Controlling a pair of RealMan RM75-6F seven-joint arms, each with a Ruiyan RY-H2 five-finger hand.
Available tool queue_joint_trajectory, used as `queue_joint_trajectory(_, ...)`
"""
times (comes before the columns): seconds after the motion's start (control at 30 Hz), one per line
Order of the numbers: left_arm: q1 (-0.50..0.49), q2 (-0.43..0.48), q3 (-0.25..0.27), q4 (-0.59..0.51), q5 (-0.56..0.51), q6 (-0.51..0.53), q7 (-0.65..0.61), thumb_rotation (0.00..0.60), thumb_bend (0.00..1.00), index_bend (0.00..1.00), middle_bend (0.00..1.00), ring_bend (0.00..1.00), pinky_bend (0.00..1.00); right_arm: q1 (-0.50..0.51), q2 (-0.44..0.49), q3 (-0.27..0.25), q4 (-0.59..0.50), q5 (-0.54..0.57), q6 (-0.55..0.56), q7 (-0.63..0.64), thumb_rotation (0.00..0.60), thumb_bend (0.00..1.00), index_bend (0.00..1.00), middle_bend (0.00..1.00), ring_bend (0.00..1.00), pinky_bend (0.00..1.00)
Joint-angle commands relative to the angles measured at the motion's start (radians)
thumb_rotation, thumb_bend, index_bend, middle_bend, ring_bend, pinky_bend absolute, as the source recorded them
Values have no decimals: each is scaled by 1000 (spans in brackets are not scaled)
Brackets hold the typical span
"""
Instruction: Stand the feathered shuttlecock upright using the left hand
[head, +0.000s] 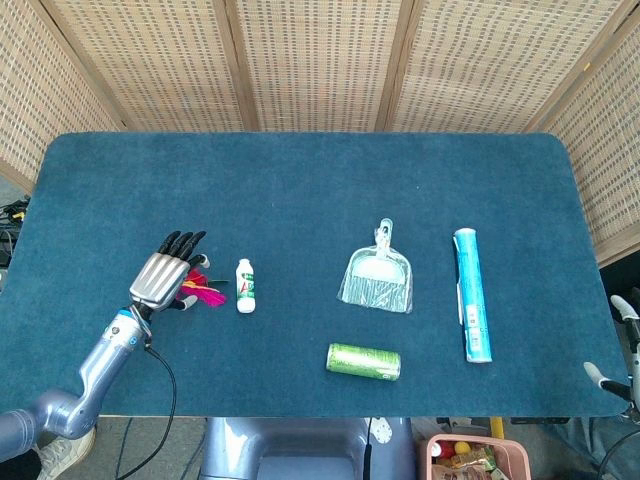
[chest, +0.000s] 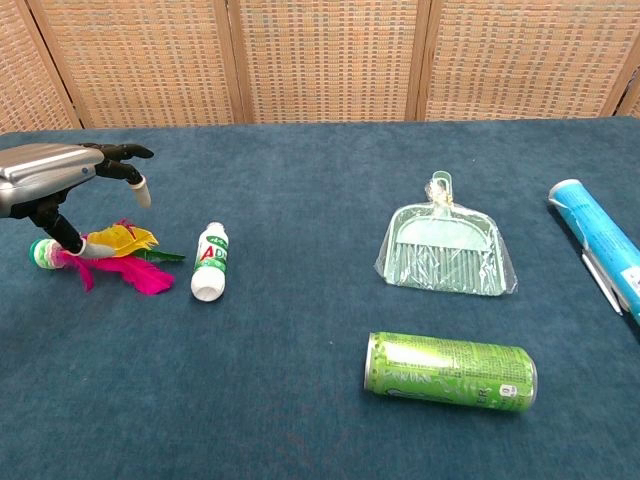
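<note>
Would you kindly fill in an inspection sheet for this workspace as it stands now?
Surface: table under blue cloth.
Job's things: feathered shuttlecock lies on its side.
Clutter: white bottle, bagged dustpan set, green can, blue tube, all lying flat.
Robot hands: left robot hand open above the shuttlecock, holding nothing; right robot hand at the table edge, state unclear.
Cables: black cable along the left arm.
Surroundings: wicker screens; pink basket on the floor.
</note>
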Motion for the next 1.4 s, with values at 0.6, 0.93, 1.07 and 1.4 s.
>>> queue_joint_trajectory(0.6, -34, -51, 10, 22, -12, -28, -5, 600, 418, 572, 0, 0, 0, 5, 0, 0, 1, 8, -14, 3, 600, 0, 0, 0, 0, 0)
queue_joint_trajectory(0.93, -37, -53, 11, 14, -20, -20, 0, 600, 427, 683, 0, 0, 0, 3, 4, 0, 4, 7, -14, 22, 600, 0, 0, 0, 0, 0)
queue_joint_trajectory(1.07, -32, -35, 6, -6, -19, -8, -21, 600, 427, 685, 0, 0, 0, 3, 6, -1, 3, 3, -13, 24, 600, 0, 0, 0, 0, 0)
queue_joint_trajectory(1.4, 15, 149, -26, -170, 36, 64, -262, 600, 435, 697, 0, 0, 0, 0, 9, -4, -7, -8, -4, 25, 600, 0, 0, 0, 0, 0)
